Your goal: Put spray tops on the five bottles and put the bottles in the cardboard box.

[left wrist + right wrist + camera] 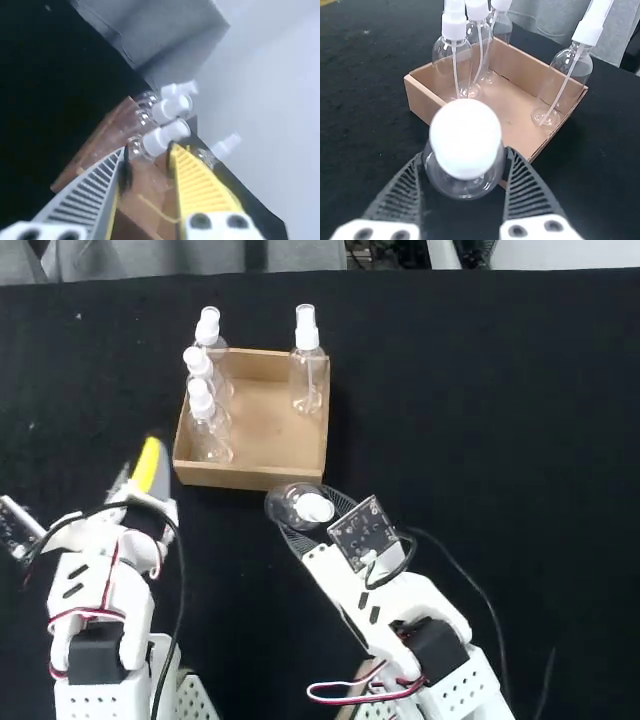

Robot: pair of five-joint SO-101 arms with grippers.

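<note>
The cardboard box point(262, 455), upper centre, holds four bottles point(308, 365). The right hand point(465, 165) grips a fifth bottle point(465, 137) below it; the left hand point(147, 152) seems parted.

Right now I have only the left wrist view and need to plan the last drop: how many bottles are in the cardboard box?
Observer: Four clear plastic bottles with white spray tops stand in the brown cardboard box: a row of three along one wall, a single bottle in a far corner.
Operator: And the last one?
Observer: The right hand is shut on the fifth bottle, white top on, just outside the wall nearest the arms.
</note>
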